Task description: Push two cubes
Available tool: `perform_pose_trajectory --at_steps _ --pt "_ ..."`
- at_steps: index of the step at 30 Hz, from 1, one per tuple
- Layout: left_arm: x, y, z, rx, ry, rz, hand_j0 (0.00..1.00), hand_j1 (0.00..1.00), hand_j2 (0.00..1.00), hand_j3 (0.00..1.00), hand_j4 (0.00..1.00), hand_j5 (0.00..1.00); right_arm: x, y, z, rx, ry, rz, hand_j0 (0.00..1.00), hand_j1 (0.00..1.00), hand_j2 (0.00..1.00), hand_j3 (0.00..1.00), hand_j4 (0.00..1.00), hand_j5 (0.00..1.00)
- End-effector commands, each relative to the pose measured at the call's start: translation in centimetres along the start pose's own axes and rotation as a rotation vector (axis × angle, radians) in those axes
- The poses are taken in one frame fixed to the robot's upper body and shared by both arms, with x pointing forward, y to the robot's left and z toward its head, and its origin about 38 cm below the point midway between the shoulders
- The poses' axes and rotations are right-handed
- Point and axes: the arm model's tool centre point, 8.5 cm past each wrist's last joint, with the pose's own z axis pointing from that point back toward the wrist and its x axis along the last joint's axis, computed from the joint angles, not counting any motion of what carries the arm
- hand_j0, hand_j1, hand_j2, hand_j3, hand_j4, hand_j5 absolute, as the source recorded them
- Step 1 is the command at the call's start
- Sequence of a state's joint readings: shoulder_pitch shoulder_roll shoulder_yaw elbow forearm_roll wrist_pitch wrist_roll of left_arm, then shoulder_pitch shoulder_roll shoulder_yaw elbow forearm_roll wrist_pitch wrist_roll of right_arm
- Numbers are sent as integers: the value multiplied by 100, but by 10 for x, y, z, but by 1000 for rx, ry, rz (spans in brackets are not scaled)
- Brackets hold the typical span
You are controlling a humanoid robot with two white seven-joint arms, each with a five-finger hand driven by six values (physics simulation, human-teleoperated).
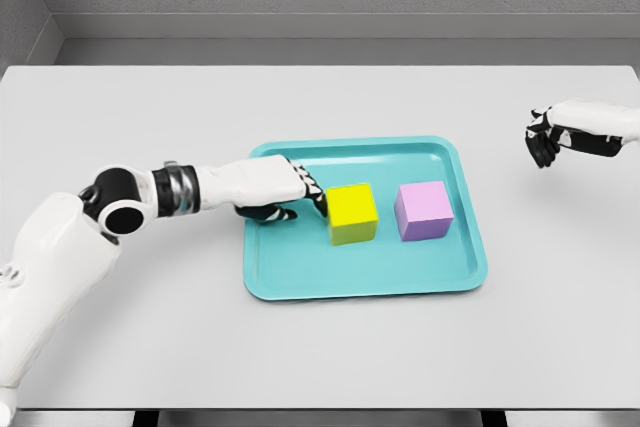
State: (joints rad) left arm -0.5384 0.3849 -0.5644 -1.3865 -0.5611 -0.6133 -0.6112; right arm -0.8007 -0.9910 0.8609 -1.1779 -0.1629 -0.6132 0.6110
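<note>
Left hand [290,197], fingers extended flat and holding nothing, touched the yellow cube's [353,214] left face on the teal tray [300,277] at frame centre; the purple cube [423,210] stood just right. Right hand [548,139], fingers curled and empty, hovered at the right edge. The step in hand looked like the opening push; next, a steady rightward shove.

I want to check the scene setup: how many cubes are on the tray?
2. The yellow cube sits near the middle of the teal tray, with the left hand at its left side. The purple cube sits to its right. None seems hidden.
</note>
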Motion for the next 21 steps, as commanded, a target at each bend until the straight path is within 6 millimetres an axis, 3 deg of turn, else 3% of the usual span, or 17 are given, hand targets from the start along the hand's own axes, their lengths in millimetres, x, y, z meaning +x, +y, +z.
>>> perform_pose_trajectory --at_steps 1,5,6,9,11,21 --pt "2 0 -4 5 -8 9 61 61 61 61 61 61 -7 4 -1 -5 16 -26 13 13 13 13 13 13" --pt "1 1 -6 6 -7 8 61 61 61 61 61 61 -5 0 -2 10 23 8 14 14 14 14 14 14" --pt "1 1 -7 6 -7 9 61 61 61 61 61 61 -5 -2 -3 54 60 85 14 14 14 14 14 14" --pt "0 2 -10 5 -6 10 61 61 61 61 61 61 17 0 -15 177 59 268 14 14 14 14 14 14" --pt "2 3 -12 5 -10 9 61 61 61 61 61 61 19 -3 -16 193 57 283 14 14 14 14 14 14" --pt "-16 -10 -3 -17 34 58 61 61 61 61 61 61 58 22 -27 397 13 544 14 14 14 14 14 14"
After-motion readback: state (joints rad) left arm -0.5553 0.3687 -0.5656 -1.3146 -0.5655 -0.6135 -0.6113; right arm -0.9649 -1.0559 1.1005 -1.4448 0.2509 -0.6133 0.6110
